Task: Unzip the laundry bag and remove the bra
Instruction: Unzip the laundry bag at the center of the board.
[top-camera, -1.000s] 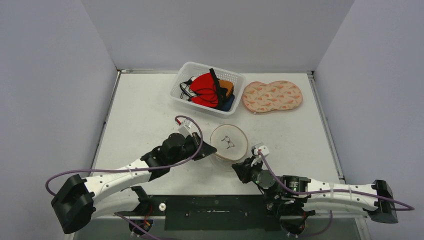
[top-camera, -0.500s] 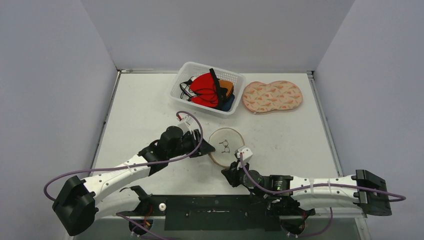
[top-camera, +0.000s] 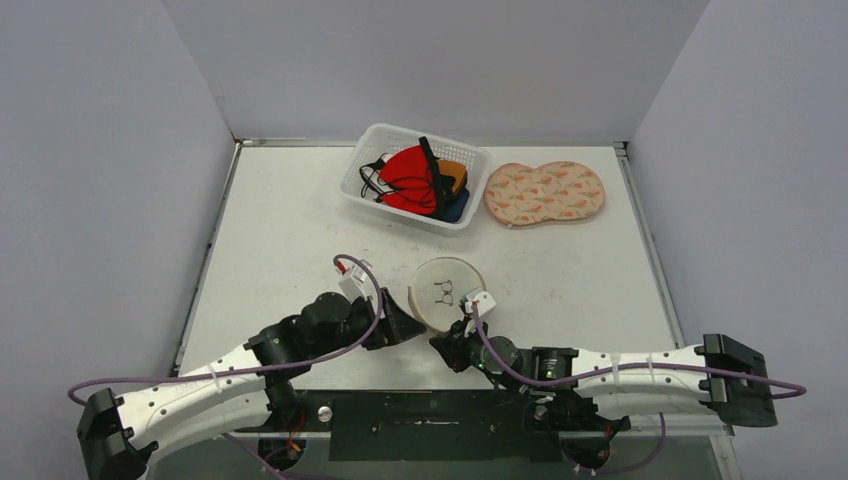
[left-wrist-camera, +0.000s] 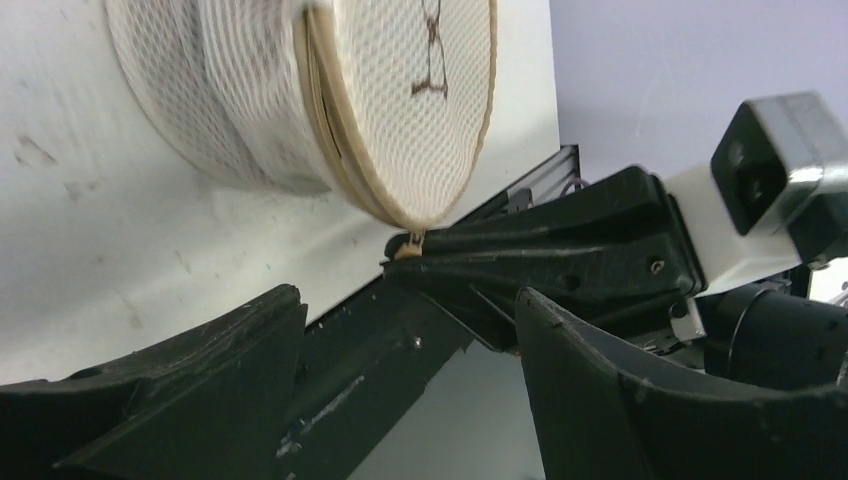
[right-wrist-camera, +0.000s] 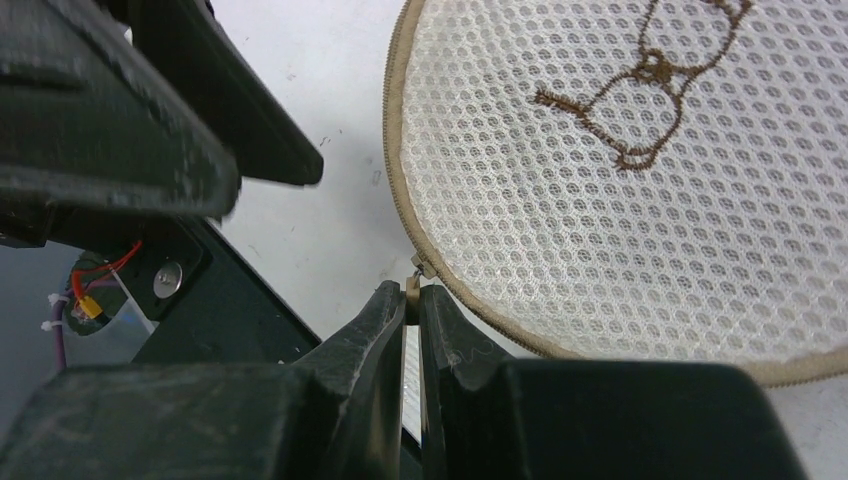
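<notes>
Robot lab cell: bare grey walls (top-camera: 100, 150) round a white table (top-camera: 290, 230), cabled arms (top-camera: 640, 367) at its edge.

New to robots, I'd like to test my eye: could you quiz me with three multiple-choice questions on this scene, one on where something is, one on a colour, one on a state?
1. Where does the white basket stand?
A) at the far side of the table, left of the patterned pouch
B) at the near edge, between the arms
C) at the table's far right corner

2. What colour is the stitched figure on the round mesh bag?
A) red
B) brown
C) blue

3. How do the right arm's jaws stand?
A) wide open
B) shut on the zipper pull
C) shut on the basket's rim

Answers:
1 A, the top view shows it far from the arms, beside the pouch.
2 B, the right wrist view shows brown thread.
3 B, the pull sits pinched between them there.
</notes>
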